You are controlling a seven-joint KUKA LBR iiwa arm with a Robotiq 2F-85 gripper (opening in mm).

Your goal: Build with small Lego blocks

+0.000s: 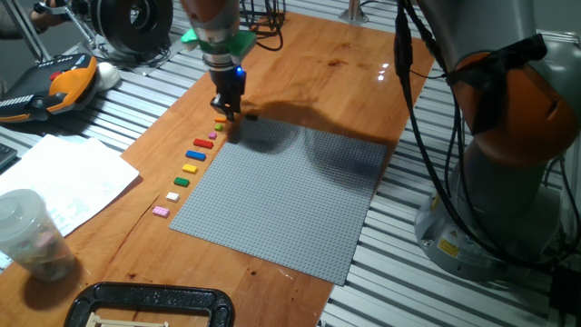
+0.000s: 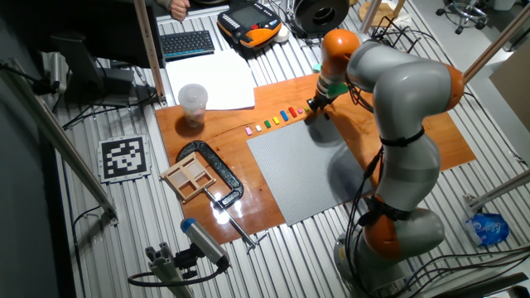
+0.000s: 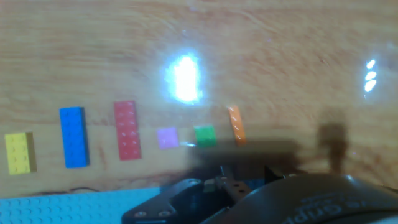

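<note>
1. Across the slatted metal bench lies a wooden tabletop [image 1: 345, 64], and on it rests a large grey studded baseplate [image 1: 281, 195], flat and bare.
2. Over the far end of the board reaches the grey-and-orange arm [image 2: 397, 99], its wrist coming straight down near the baseplate's far corner.
3. Below the wrist hangs the black pincer [image 1: 227, 111], tips low at the tabletop at the far end of the brick row; its fingers are part open, with nothing held between them.
4. Along the baseplate's edge, on bare wood, sit the small Lego blocks [image 1: 189, 168] in one spaced line, none touching.
5. From the near end in that fixed view they run pink, white, green, yellow, blue, red, pink, green, then orange beside the pincer.
6. Seen from the hand, a yellow brick [image 3: 18, 152], a long blue one [image 3: 73, 137], a red studded one [image 3: 127, 129], a small violet-pink square [image 3: 166, 137], a green square [image 3: 204, 135] and a thin orange piece [image 3: 236, 124] lie side by side.
</note>
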